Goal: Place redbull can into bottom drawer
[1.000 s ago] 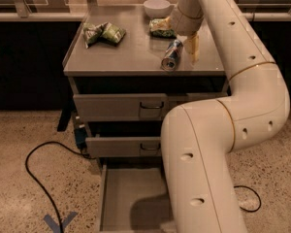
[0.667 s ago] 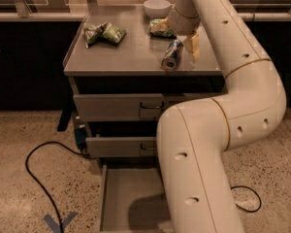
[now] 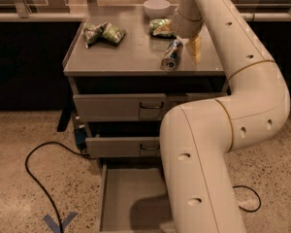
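Gripper (image 3: pixel 187 50) down at the redbull can (image 3: pixel 170 56) on the cabinet top (image 3: pixel 121 55)
Can's lying on its side, bottom drawer (image 3: pixel 126 198) sits open below. The claw's open, not gripping.

Cream-white tubular arm (image 3: pixel 242 101), dark round holes, thin gold joint bands, yellowish jaws over cabinet top (image 3: pixel 131 57)
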Tool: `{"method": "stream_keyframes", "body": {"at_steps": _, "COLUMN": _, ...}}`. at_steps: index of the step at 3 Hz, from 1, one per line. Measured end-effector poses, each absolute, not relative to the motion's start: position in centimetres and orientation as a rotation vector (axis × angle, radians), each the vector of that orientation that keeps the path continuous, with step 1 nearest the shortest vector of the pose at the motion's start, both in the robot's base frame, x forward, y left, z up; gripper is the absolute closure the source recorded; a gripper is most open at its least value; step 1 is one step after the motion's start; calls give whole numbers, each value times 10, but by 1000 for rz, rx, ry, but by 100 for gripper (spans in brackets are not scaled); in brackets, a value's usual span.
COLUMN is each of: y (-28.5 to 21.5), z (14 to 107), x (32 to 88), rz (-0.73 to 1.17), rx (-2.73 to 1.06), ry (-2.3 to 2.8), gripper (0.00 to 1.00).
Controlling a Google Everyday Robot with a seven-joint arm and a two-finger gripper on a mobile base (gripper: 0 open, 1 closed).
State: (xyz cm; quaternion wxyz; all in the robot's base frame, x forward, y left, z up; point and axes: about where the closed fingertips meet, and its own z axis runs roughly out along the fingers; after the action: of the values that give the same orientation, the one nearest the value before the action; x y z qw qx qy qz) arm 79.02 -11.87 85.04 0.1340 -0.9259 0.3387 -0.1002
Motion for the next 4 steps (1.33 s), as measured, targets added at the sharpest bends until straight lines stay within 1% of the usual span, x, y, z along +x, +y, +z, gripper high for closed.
{"method": "stream_keyframes", "body": {"at_steps": 2, "y": -117, "z": 838, "x": 782, "rz": -183, "rx": -2622, "ry": 977, "gripper": 0}}
{"method": "stream_keyframes", "body": {"at_steps": 3, "y": -118, "z": 834, "x": 782, "rz": -171, "rx": -2612, "ry": 1004, "gripper": 20}}
{"method": "stream_keyframes", "body": {"at_steps": 4, "y": -118, "z": 834, "x": 782, "rz": -171, "rx": -2612, "ry": 1004, "gripper": 15}}
